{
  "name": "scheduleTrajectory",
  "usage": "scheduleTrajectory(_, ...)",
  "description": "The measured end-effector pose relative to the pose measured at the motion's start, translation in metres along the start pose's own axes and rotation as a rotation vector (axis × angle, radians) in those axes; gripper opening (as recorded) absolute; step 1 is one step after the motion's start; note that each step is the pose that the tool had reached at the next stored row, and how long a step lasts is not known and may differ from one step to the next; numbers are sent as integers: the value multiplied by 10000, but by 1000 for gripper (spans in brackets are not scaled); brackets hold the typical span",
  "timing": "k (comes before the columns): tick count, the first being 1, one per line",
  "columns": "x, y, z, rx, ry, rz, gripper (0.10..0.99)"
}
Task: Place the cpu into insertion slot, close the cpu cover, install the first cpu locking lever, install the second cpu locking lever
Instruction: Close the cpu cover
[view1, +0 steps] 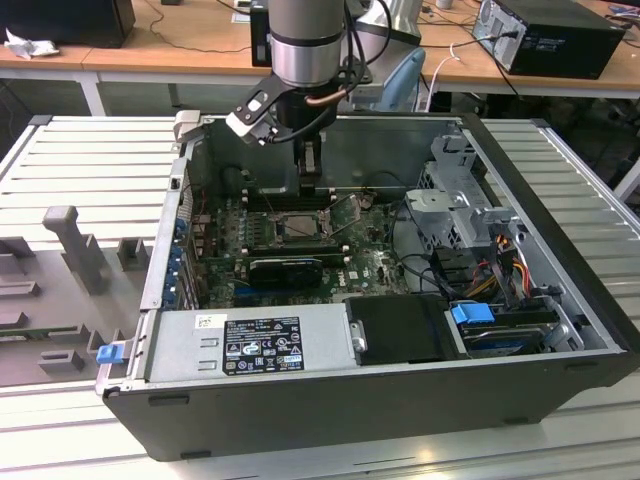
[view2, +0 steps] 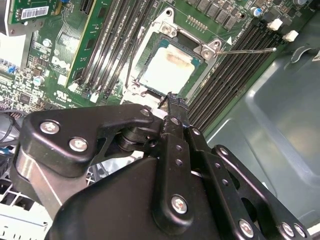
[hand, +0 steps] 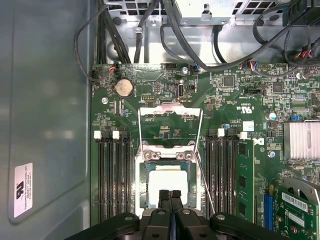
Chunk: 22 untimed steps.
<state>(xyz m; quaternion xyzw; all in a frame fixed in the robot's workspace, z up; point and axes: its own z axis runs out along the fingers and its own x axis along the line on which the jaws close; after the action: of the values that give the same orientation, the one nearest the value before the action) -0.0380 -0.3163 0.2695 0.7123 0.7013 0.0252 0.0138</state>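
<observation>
Upper centre in the exterior view, the tool (view1: 309, 178) hangs pinched closed and empty above the cpu (view1: 300, 226), seated in the insertion slot (view1: 324, 231). In the first wrist view the cpu cover (hand: 170, 111) seems raised, so closing it looks the step, needing a downward push.

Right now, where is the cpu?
In the first wrist view the cpu lies in the insertion slot, framed by the socket's metal rim, between two banks of memory slots; the gripper hovers at its edge.

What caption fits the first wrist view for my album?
Closed gripper poised above the cpu seated in the insertion slot.
</observation>
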Motion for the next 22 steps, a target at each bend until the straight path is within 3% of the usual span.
scheduleTrajectory(5, 2, 2, -14, -2, 3, 0, 106)
scheduleTrajectory(17, 3, 128, -8, -1, 0, 1, 106)
scheduleTrajectory(22, 3, 136, -7, -1, 1, 0, 106)
